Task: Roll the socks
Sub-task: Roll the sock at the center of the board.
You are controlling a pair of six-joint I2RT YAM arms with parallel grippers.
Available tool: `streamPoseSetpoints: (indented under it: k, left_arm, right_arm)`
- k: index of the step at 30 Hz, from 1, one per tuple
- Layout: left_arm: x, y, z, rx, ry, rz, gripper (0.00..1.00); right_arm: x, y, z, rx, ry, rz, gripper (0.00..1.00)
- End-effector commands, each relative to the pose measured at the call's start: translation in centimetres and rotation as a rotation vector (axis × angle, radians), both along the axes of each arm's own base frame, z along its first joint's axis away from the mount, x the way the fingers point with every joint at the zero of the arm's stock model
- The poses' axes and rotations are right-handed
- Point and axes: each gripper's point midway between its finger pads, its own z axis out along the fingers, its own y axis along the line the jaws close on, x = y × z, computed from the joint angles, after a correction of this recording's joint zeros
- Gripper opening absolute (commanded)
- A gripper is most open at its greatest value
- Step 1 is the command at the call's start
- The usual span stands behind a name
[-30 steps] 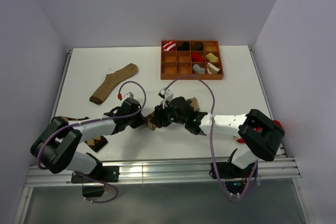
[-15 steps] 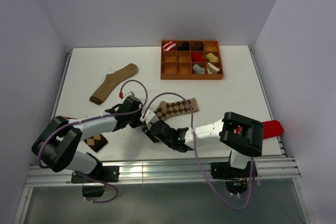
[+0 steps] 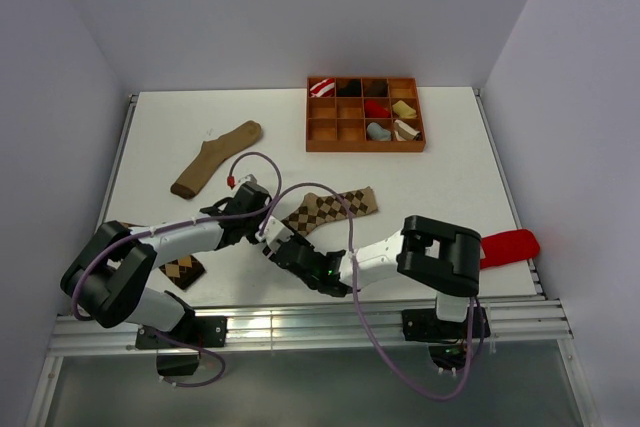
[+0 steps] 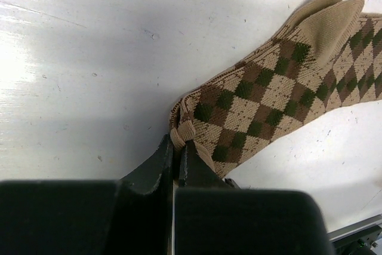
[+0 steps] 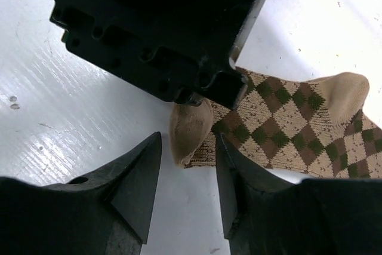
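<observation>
The lighter argyle sock [image 3: 331,209] lies flat on the white table, stretched toward the right. Its near-left end is pinched in my left gripper [image 3: 266,224], which is shut on the bunched edge [image 4: 182,135]; the diamond-patterned body [image 4: 268,94] runs off to the upper right. My right gripper [image 5: 188,147] stands open just in front of the left one, its fingers [image 5: 140,171] either side of the sock's tan tip [image 5: 190,128] without touching it. The darker argyle sock [image 3: 184,270] lies partly under the left arm.
A long plain tan sock [image 3: 215,159] lies at the back left. A brown compartment tray [image 3: 365,145] with rolled socks stands at the back. A red sock [image 3: 508,245] lies at the right edge. The left gripper's black body [image 5: 161,28] hangs close above my right fingers.
The right arm has moved down from over the argyle sock, its gripper still beside the left one. The sock now shows laid out. The left gripper stayed shut.
</observation>
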Motion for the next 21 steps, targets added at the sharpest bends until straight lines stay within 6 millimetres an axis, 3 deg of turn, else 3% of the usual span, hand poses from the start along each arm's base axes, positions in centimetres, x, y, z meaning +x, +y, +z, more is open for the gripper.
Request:
streamPoseSetpoints:
  k: [1,9,16,21]
  left_arm:
    - [-0.5,-0.1,0.0,0.013,0.025,-0.022,0.01]
    - [-0.6,-0.4,0.0,-0.015,0.026,-0.019,0.01]
    - [-0.3,-0.3,0.6,-0.031,0.003,0.013,0.04]
    - [0.6,0.4,2.6,-0.041,-0.065,0.078,0.25]
  right_arm:
    - [1.0,1.5,1.7,0.064,-0.058,-0.026,0.47]
    - [0.9,2.1,-0.4,0.054,-0.033,-0.017,0.39]
    - [0.7,1.6,-1.0,0.102,0.028,-0.030,0.00]
    - [0.6,0.7,-0.2,0.194,0.135,-0.016,0.00]
